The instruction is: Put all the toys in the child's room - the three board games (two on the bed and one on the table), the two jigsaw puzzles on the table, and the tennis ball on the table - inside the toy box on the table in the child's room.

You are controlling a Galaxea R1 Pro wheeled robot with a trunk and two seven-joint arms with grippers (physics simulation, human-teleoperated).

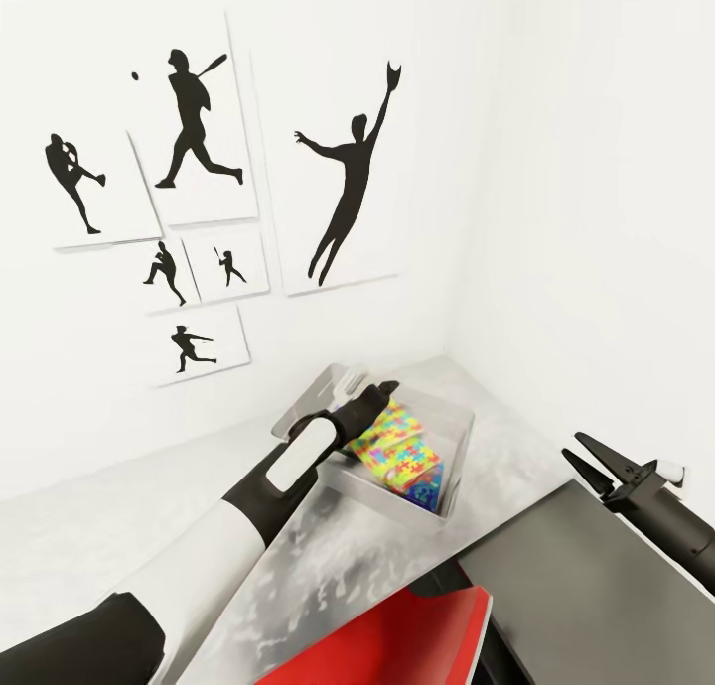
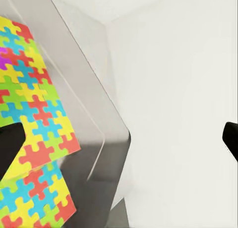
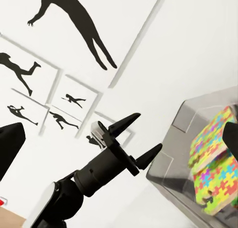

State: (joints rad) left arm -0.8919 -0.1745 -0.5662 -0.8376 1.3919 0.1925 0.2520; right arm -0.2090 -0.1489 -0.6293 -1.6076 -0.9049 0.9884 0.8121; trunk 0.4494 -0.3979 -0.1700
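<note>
Yellow-green-pink-blue jigsaw puzzles (image 1: 399,452) in pale grey toy box (image 1: 452,486); black silhouette pictures (image 1: 343,179) on white wall.

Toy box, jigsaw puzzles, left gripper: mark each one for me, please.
toy box (image 1: 459,445), head view, on its right side wall.
jigsaw puzzles (image 1: 399,451), head view, on the patterned face of the box leaning inside the tub.
left gripper (image 3: 143,139), right wrist view, midway between its spread fingertips.
</note>
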